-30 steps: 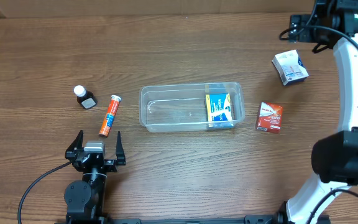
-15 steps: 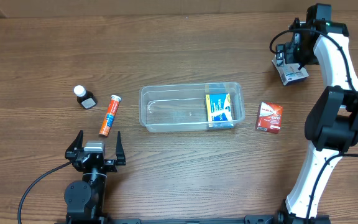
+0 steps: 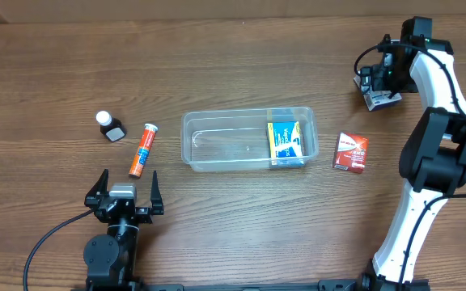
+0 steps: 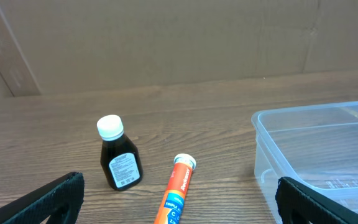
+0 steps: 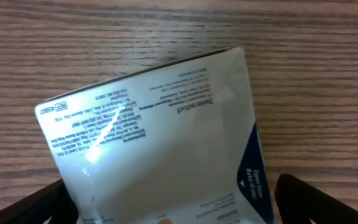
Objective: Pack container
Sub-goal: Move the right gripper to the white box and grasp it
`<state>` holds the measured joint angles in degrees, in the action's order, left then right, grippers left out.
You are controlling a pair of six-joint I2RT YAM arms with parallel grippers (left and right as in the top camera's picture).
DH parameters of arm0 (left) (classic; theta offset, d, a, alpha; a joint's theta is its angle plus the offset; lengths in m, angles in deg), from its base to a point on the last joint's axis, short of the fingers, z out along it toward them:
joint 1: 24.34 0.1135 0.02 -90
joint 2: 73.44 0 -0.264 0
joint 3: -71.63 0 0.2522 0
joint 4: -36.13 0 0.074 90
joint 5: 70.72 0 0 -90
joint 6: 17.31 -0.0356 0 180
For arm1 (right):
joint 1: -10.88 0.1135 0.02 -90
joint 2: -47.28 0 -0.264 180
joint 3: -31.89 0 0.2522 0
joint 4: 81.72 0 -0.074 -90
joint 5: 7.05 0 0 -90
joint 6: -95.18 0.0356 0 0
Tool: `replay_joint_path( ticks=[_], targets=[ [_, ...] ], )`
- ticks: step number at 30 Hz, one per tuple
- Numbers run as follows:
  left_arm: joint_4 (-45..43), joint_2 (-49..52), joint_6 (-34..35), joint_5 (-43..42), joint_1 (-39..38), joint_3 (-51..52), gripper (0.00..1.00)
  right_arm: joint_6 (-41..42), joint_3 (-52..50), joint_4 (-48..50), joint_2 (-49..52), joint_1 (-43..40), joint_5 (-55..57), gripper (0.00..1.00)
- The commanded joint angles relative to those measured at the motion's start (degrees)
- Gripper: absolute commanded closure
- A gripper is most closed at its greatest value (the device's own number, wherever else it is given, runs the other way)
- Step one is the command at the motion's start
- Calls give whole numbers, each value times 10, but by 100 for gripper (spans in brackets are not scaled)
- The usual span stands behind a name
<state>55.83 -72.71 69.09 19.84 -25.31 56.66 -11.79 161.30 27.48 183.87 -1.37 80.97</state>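
The clear plastic container (image 3: 217, 149) sits mid-table with a blue and yellow box (image 3: 285, 143) standing in its right end. It also shows at the right of the left wrist view (image 4: 328, 143). My right gripper (image 3: 377, 79) is open at the far right, low over a white box (image 3: 381, 99). In the right wrist view the white box (image 5: 154, 130) fills the space between the spread fingers (image 5: 169, 202). My left gripper (image 3: 124, 192) is open and empty at the front left (image 4: 179, 199).
A red box (image 3: 351, 152) lies just right of the container. An orange tube (image 3: 143, 149) (image 4: 180, 186) and a small dark bottle with a white cap (image 3: 111, 127) (image 4: 118, 155) sit left of the container, ahead of my left gripper.
My right arm has swung in from the far right corner and come down over the white box, which now lies between its fingers. The left arm has not moved.
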Motion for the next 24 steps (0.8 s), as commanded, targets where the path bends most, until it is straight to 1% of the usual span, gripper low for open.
replay_joint_path(
  ticks=[1, 3, 5, 9, 10, 13, 15, 16, 19, 24],
  targets=[
    [-2, -5, -10, -8, 5, 3, 0, -9, -2, -7, 5, 0, -12, 0],
    [-2, -5, -10, -8, 5, 3, 0, -3, -2, -25, 10, 0, -14, 1],
    [-2, -5, -10, -8, 5, 3, 0, 15, -2, -33, 11, 0, -14, 5],
    [-2, -5, -10, -8, 5, 3, 0, 38, -2, -42, 12, 0, -14, 15],
    [-2, -5, -10, -8, 5, 3, 0, 38, -2, -44, 12, 0, -14, 22],
    [-2, -5, -10, -8, 5, 3, 0, 40, -2, -48, 12, 0, -13, 29],
    [-2, -5, -10, -8, 5, 3, 0, 53, -2, -48, 12, 0, -7, 30],
    [-2, -5, -10, -8, 5, 3, 0, 58, -2, -48, 12, 0, -7, 33],
    [-2, -5, -10, -8, 5, 3, 0, 86, 4, -58, 11, 1, -7, 34],
    [-2, -5, -10, -8, 5, 3, 0, 98, 81, -148, 7, 13, -8, 33]
  ],
)
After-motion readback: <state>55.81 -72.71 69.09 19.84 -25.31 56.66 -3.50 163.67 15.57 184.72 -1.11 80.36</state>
